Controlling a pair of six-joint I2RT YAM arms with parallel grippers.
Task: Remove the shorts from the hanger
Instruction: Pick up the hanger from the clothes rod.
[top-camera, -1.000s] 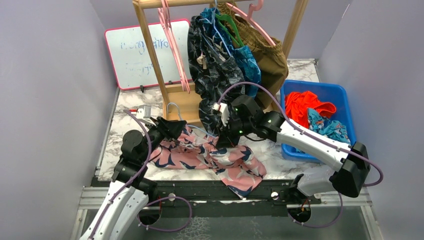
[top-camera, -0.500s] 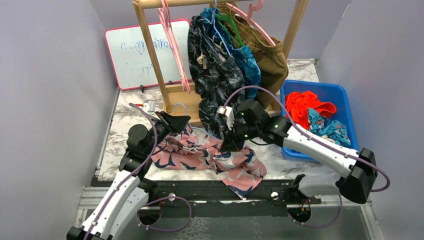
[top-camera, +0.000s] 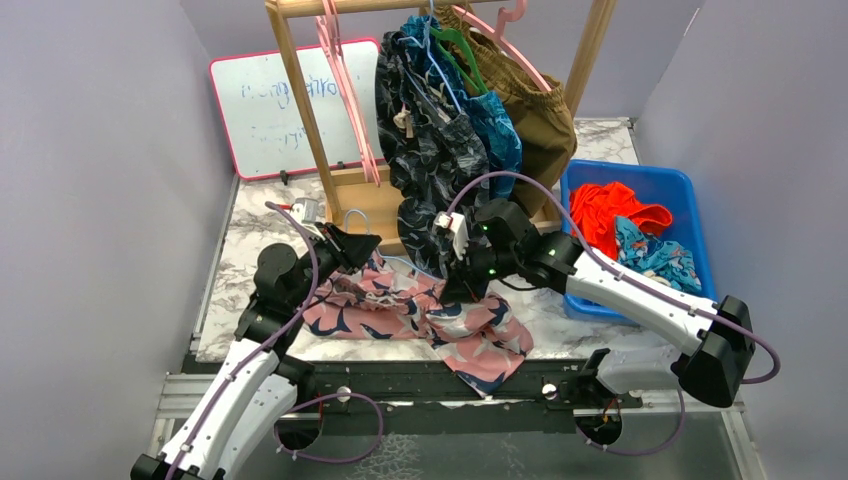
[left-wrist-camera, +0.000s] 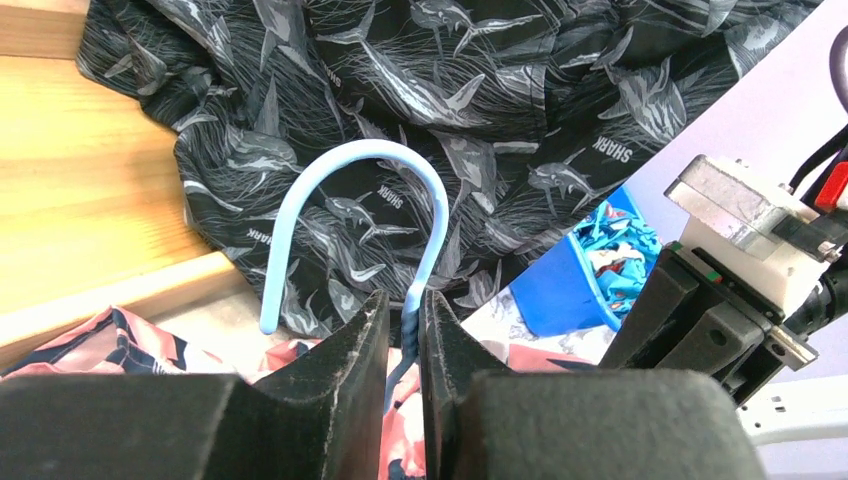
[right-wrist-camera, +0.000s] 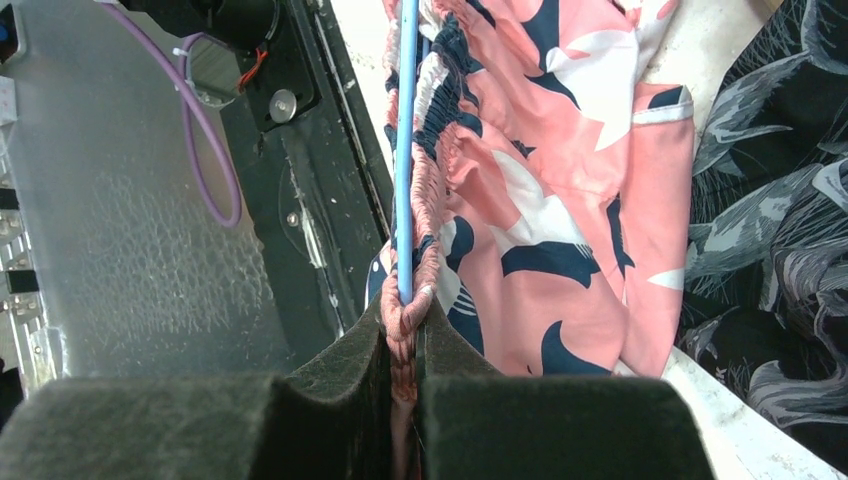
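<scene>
The step in hand is judged to be the parting of garment and hanger. The pink-and-navy shark-print fabric shorts are spread on the marble-patterned table between the two arms, and their waistband is carried on a thin light-blue wire hanger. The left gripper is closing on the hanger's neck just below the hook. The right gripper is pinched shut on the gathered elastic waistband, against which the blue wire lies. Next, the waistband is probably to be drawn off the wire's end while the hanger is held firm.
</scene>
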